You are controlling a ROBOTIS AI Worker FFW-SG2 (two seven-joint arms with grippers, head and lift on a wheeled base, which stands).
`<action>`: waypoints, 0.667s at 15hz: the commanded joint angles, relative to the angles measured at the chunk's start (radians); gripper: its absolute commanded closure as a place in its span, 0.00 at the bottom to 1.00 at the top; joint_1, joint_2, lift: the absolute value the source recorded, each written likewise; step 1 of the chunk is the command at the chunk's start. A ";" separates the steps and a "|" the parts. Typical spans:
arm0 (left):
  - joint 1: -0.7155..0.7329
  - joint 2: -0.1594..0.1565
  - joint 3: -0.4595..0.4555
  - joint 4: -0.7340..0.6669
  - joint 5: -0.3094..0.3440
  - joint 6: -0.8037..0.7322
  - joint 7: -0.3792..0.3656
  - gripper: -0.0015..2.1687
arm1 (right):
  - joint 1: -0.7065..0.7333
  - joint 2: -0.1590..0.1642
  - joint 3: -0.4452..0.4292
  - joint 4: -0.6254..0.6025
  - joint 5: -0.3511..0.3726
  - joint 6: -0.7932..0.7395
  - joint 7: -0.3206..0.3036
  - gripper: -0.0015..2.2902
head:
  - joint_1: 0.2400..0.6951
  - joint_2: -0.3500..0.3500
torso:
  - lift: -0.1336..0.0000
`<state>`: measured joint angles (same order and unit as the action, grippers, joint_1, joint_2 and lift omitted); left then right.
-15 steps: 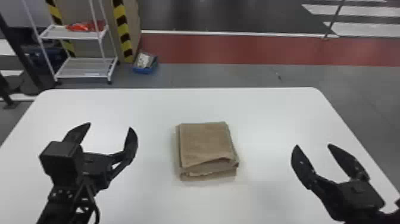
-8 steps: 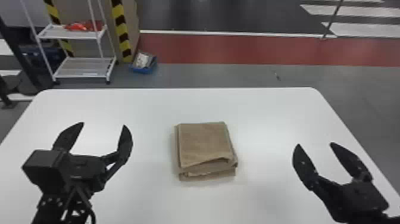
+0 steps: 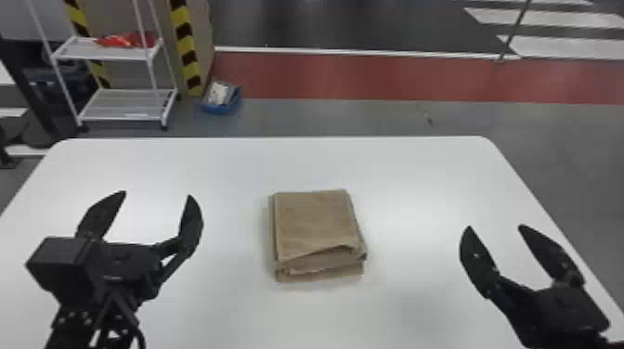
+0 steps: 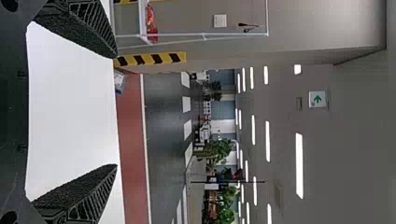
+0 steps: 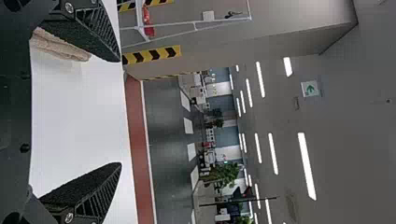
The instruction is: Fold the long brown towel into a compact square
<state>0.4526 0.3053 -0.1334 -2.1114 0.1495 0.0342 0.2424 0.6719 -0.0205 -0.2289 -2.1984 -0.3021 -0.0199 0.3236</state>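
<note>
between the spread left pincer (image 3: 157, 195) and spread right pincer (image 3: 495, 227), the brown towel (image 3: 315, 225) lies folded squarish, its layers uneven.

And there's the sign (image 4: 312, 93), up high, above the white rack (image 3: 123, 104) and off to its right: a pale square, both wrist views catching it, with a green arrow (image 4: 318, 100) on it, pointing left, over to the rack's side! Down at the rack, yellow-and-black warning stripes (image 3: 185, 42) run up the brown-grey panel (image 3: 118, 18) right behind it. And well to the rack's right, bold white bars (image 3: 550, 17) marked across the dark floor (image 3: 371, 28). As for words or numbers, none I can read from here!
</note>
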 commanded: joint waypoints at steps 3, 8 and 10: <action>0.001 0.003 -0.002 0.002 0.008 -0.001 0.000 0.02 | 0.002 0.002 -0.007 -0.004 0.000 -0.002 0.000 0.04 | 1.00 0.40 | 0.08; 0.001 0.003 -0.003 0.002 0.008 -0.001 0.000 0.02 | 0.000 0.002 -0.009 -0.006 0.000 -0.005 0.000 0.04 | 1.00 0.39 | 0.08; 0.001 0.003 -0.005 0.001 0.008 -0.001 0.000 0.02 | 0.002 0.002 -0.010 -0.006 0.000 -0.008 -0.008 0.04 | 1.00 0.39 | 0.08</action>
<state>0.4540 0.3083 -0.1369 -2.1097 0.1580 0.0330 0.2424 0.6724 -0.0184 -0.2379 -2.2043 -0.3022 -0.0267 0.3201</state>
